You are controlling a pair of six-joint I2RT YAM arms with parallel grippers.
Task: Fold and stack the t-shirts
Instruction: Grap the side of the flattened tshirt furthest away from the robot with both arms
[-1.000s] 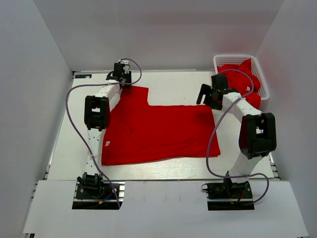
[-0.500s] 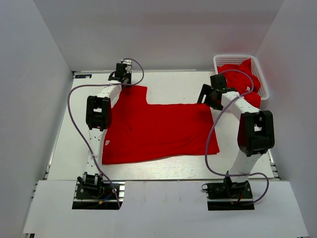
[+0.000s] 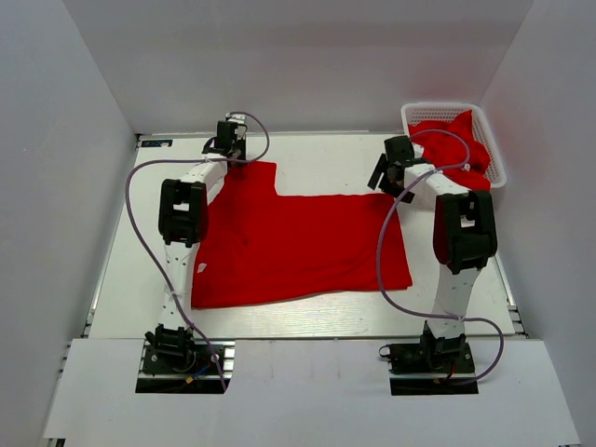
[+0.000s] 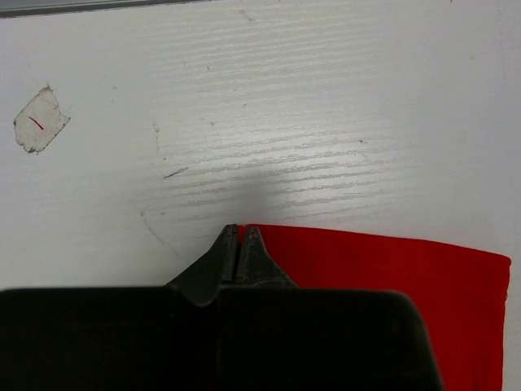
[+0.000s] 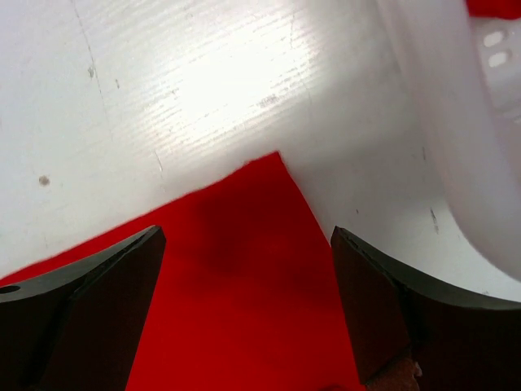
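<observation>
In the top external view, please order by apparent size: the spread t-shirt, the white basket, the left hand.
Largest: spread t-shirt
Then: white basket
Smallest: left hand

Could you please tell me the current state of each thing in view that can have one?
spread t-shirt: laid out flat on the table.
basket t-shirts: crumpled in a heap, unfolded.
basket: upright, holding the heap.
left gripper: shut on the spread t-shirt's far-left corner.
right gripper: open, fingers straddling the far-right corner, not gripping.
</observation>
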